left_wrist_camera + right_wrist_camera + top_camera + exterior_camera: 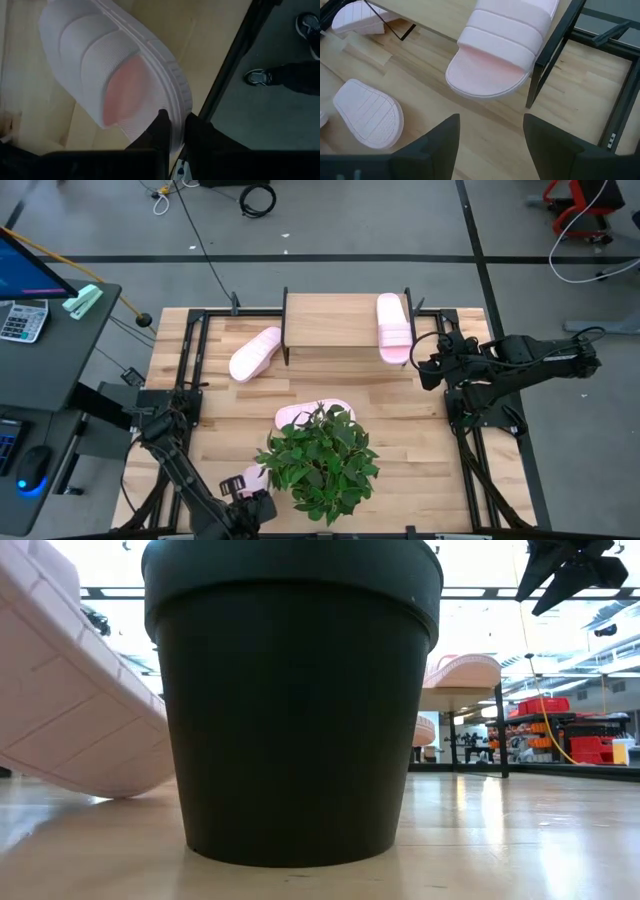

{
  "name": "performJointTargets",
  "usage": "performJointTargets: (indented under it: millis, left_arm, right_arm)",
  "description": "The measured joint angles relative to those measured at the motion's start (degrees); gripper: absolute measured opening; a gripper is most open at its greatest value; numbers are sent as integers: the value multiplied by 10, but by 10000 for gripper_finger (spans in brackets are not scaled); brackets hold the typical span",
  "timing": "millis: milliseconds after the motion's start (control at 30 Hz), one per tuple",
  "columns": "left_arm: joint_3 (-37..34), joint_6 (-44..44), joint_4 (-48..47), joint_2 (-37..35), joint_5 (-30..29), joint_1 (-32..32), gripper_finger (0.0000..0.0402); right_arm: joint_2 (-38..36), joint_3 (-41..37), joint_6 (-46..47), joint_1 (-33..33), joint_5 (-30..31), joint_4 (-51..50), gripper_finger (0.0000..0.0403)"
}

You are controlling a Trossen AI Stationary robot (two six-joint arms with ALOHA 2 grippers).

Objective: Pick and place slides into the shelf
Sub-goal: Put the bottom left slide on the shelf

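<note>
While our left claw (172, 127) pinches the edge of one slide (115, 70) at the near left of the counter (420, 440), beside the potted plant (320, 460), we should lift it slowly and high enough to pass the leaves. Our right claw (490, 145) hangs open just beside the shelf (330, 320), where one slide (393, 327) already lies at the right end. Two others wait on the counter.

The wooden worktop (400, 420) fills the frame's centre. Toward its upper edge stands the shelf (330, 320), one slide (393, 327) lying on its right end. On the worktop itself lie a slide (254, 353) at upper left, another (300, 415) mid-frame, and a potted plant (320, 460) at lower centre.
</note>
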Motion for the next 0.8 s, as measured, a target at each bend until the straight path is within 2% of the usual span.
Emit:
performJointTargets:
  millis: [233, 500, 800]
  left_arm:
    - [0, 0, 0, -19, 79, -4, 39]
    - [0, 15, 26, -95, 217, -18, 38]
    - [0, -36, 159, -190, 227, 18, 38]
  right_arm:
    - [0, 0, -13, 0, 0, 0, 224]
    - [0, 0, -36, 0, 0, 0, 224]
    - [0, 0, -53, 0, 0, 0, 224]
